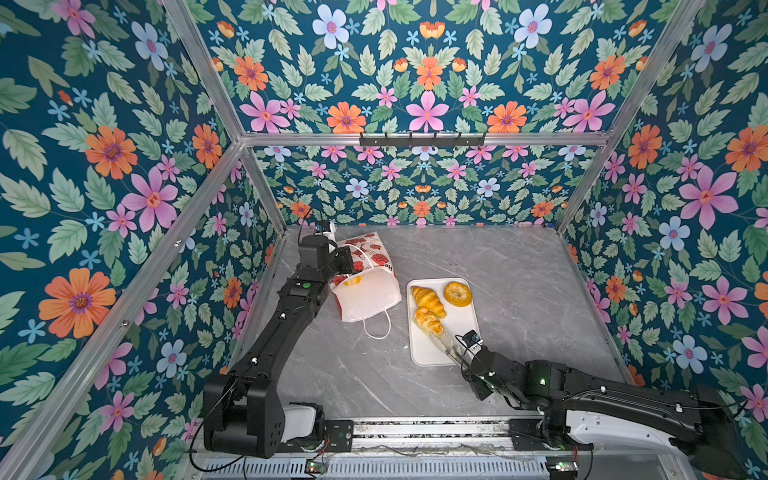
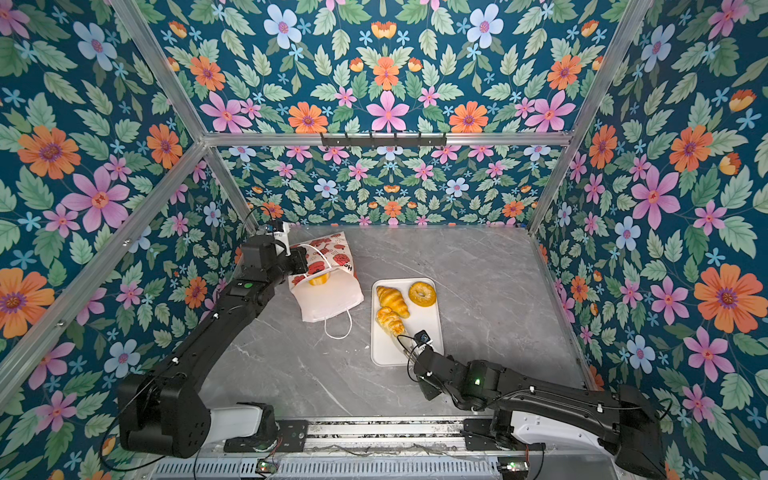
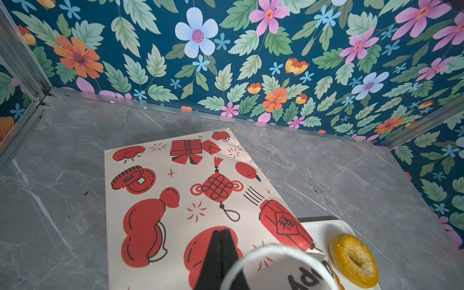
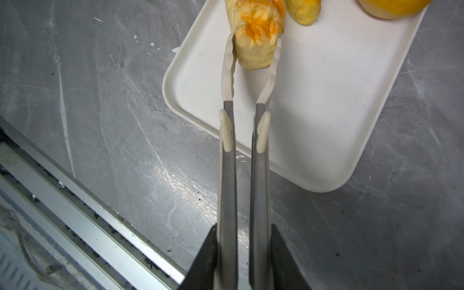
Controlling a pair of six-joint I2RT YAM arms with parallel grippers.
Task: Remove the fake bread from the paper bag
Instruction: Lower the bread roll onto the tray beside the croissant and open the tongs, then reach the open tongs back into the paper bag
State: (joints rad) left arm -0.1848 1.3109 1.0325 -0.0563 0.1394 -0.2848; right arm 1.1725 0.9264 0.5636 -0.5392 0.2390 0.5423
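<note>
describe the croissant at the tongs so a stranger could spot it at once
On the grey table, beside the paper bag, lies a white tray. Of its two croissants, this croissant is the nearer to the robot's base, its end between the tips of the tongs; the other croissant and the bagel lie farther back.

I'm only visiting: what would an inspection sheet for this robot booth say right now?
Surface: grey marbled table.
Job's things: paper bag open, one yellow bread inside; far croissant, near croissant and bagel on white tray.
Clutter: white flecks beside tray.
Grippers: left pincer shut on paper bag's mouth edge; right pincer partly open on tongs, tips straddling near croissant.
Cables: black wires loop at both wrists.
Surroundings: floral walls, metal frame.
</note>
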